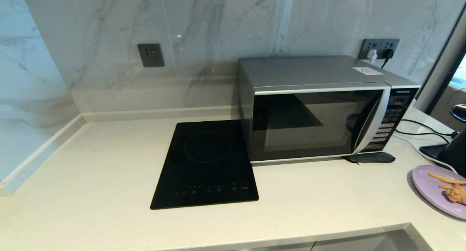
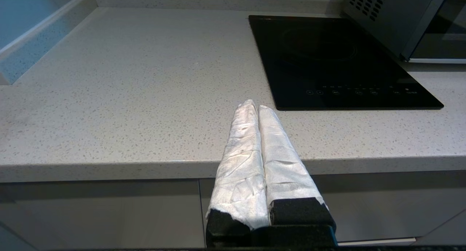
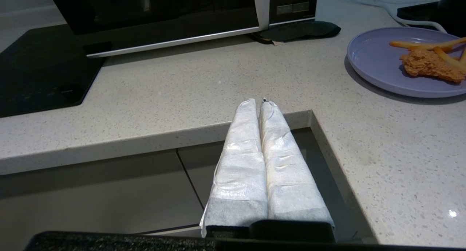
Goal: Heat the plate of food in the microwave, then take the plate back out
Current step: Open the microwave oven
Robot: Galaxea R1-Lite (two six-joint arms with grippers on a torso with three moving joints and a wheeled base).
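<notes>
Starting from the grippers: left gripper [image 2: 257, 107] has its white-wrapped fingers pressed together, nothing between them, parked off the front edge of the countertop [image 2: 127, 98] near the black cooktop [image 2: 338, 61]. Right gripper [image 3: 261, 102] is the same: fingers fully together, holding nothing, sitting at the counter's front edge by the inner corner. Neither arm shows in the head view.

Plate of food [image 3: 375, 61] sits on the counter well right of the right gripper, fries and the fried piece on its far side; half cut off at the head view's right edge [image 1: 429, 185]. Microwave [image 1: 316, 120] is at the back wall, door shut, handle [image 1: 371, 123] on its right side next to the button panel. A dark pad [image 1: 371, 157] lies under its front right corner.

Step in hand, my read: nothing begun, door opening comes first. Next move calls for the right gripper to open, reach the handle and pull the door open leftward, clear of the plate and cables [image 1: 422, 129].
</notes>
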